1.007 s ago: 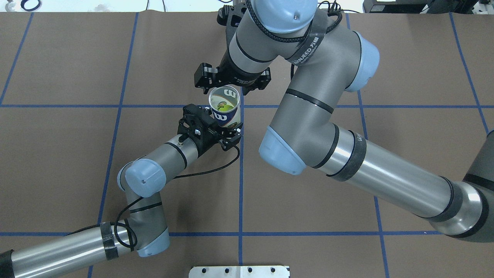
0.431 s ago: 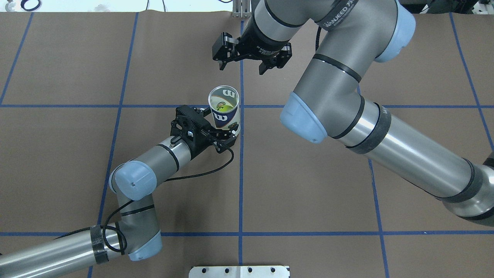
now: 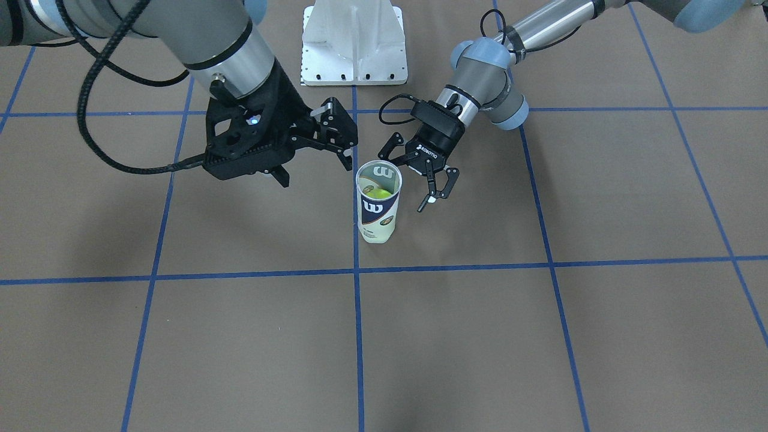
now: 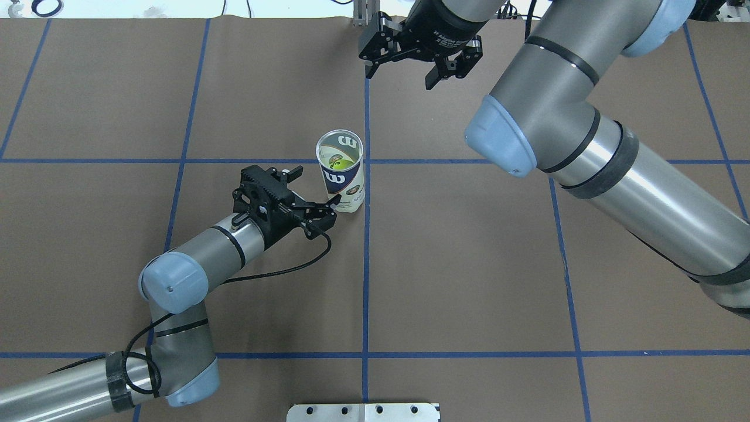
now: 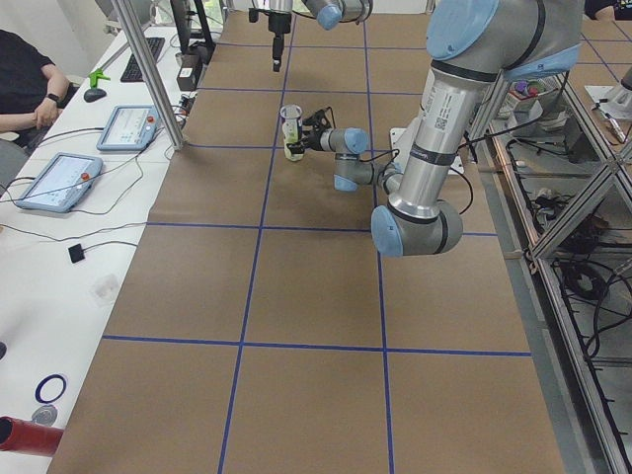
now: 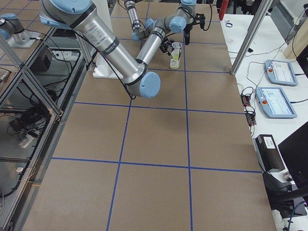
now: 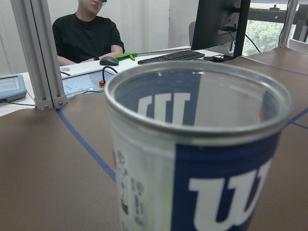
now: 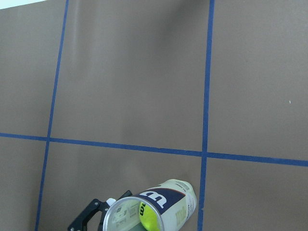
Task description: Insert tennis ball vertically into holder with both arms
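Observation:
The holder (image 4: pixel 341 176) stands upright on the brown table, open end up, with a yellow-green tennis ball (image 4: pixel 343 157) inside. It also shows in the front view (image 3: pixel 378 210) and fills the left wrist view (image 7: pixel 202 159). My left gripper (image 4: pixel 316 186) is open and empty, just to the holder's left above the table. One fingertip is close to the can's side. My right gripper (image 4: pixel 401 77) is open and empty, high above the far side of the table, well away from the holder. The right wrist view looks down on the holder (image 8: pixel 166 207) and the ball (image 8: pixel 150 217).
A white pedestal base (image 3: pixel 354 45) stands at the robot's side of the table. Blue tape lines (image 4: pixel 365 281) cross the brown mat. An operator (image 5: pixel 25 79) sits by tablets (image 5: pixel 128 126) beyond the table's far edge. The right arm's elbow (image 4: pixel 504 140) hangs right of the holder.
My left gripper has drawn back to the left from around the holder. My right gripper has moved from just over the holder's mouth away to the far right. The holder stays upright.

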Action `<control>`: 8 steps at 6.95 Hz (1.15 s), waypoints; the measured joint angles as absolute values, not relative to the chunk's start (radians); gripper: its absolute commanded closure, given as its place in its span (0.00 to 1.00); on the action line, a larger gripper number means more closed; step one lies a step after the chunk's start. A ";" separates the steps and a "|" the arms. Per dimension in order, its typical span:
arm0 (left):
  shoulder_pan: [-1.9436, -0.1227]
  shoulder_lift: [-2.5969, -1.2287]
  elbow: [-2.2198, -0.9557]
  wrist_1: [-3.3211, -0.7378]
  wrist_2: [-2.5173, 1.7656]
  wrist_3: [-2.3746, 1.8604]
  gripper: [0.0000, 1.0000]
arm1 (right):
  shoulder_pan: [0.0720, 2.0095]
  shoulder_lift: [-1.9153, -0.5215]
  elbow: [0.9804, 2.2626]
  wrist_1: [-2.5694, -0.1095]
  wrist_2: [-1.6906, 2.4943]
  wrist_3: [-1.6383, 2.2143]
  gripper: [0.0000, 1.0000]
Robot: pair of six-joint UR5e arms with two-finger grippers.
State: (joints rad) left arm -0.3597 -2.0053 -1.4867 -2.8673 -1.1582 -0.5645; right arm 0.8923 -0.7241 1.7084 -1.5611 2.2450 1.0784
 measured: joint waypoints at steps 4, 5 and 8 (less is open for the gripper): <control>-0.285 -1.778 -1.709 -2.818 -1.187 -0.565 0.01 | 0.980 -0.820 1.723 -1.566 2.278 0.973 0.01; -0.288 -1.685 -1.851 -2.695 -1.243 -0.568 0.01 | 1.020 -0.878 1.729 -1.567 2.284 0.884 0.01; -0.504 -1.609 -2.029 -2.199 -1.526 -0.598 0.01 | 1.192 -1.088 1.729 -1.568 2.365 0.523 0.01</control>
State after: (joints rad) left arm -0.5043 -1.6089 -2.0289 -2.1993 -1.5261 -0.5982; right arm 1.1921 -1.0880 1.7290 -1.5680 2.3647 0.5225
